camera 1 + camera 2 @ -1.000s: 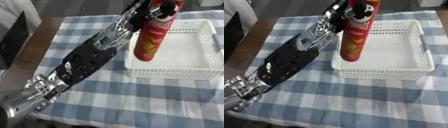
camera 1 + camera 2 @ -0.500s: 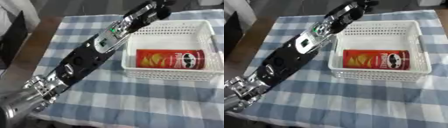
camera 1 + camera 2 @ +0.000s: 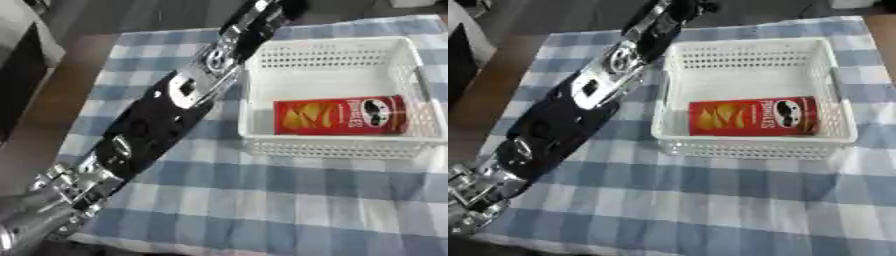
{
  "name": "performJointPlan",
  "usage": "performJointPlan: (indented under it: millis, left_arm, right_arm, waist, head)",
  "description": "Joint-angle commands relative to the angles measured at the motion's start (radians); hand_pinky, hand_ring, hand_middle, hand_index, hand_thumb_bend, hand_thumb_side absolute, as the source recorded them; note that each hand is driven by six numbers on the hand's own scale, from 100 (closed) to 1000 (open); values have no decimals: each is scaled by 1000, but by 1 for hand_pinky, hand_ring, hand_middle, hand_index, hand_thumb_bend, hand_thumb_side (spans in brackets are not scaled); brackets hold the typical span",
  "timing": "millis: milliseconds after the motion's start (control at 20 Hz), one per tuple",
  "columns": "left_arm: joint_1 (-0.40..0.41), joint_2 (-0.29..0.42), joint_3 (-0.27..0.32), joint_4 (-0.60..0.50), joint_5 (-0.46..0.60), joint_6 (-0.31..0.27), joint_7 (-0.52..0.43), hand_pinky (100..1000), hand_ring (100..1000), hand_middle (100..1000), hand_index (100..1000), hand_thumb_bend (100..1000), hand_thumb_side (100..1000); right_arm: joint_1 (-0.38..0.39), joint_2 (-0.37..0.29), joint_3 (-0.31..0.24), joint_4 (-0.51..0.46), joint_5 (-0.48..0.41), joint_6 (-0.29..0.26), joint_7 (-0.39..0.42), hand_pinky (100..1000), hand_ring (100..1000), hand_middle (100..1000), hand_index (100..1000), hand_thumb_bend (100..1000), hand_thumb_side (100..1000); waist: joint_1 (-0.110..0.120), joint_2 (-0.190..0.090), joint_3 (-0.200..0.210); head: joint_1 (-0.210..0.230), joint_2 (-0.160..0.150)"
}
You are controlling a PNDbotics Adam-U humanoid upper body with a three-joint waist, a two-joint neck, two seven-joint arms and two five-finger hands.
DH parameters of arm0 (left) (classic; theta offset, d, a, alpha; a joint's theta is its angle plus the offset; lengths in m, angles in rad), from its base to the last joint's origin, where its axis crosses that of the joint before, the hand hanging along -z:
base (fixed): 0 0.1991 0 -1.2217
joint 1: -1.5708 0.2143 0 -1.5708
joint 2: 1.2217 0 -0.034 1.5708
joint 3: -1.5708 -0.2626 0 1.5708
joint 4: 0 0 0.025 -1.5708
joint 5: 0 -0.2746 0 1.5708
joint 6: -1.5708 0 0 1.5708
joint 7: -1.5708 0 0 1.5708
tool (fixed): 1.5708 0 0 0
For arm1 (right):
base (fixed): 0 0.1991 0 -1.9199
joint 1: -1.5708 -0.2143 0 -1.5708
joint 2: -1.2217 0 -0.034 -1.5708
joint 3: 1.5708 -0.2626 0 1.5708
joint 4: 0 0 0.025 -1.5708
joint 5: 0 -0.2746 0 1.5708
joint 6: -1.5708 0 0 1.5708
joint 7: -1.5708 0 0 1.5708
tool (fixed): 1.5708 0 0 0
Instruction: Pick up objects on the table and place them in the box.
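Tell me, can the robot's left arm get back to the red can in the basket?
Probably yes. The left arm stretches along the white basket, whose top is open, and the red can lies on its side with nothing covering it.

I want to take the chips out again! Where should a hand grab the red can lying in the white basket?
Grab the red can around its middle, coming straight down from above. It lies on its side along the near wall of the white basket, so its ends are boxed in, but the rounded top is open.
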Motion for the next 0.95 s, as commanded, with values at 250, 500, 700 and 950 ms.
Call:
performJointPlan:
  millis: [250, 500, 700, 950]
  left_arm:
    - [78, 3, 129, -184, -118, -124, 208, 788, 813, 869, 906, 246, 926]
    - [140, -23, 155, -262, -301, -86, 274, 807, 830, 880, 912, 100, 972]
    - [199, -70, 158, -298, -367, -60, 286, 813, 839, 885, 909, 105, 976]
    - [268, -116, 148, -304, -379, -62, 285, 803, 827, 881, 896, 173, 962]
  right_arm:
    - [-22, -12, -6, -6, 6, -6, -2, 800, 878, 877, 1000, 100, 1000]
    - [-22, -11, 1, -1, 5, -9, -1, 800, 879, 881, 1000, 100, 1000]
    - [-19, -9, 8, 3, 2, -10, 2, 804, 885, 904, 1000, 100, 1000]
    - [-13, -5, 7, 7, 5, -8, -7, 807, 889, 918, 1000, 100, 1000]
  waist:
    - [-25, 5, 48]
    - [-32, 8, 93]
    - [-33, 11, 122]
    - [-40, 12, 144]
  head:
    - [-36, -24]
    - [-42, -18]
    - [-53, -18]
    - [-61, -21]
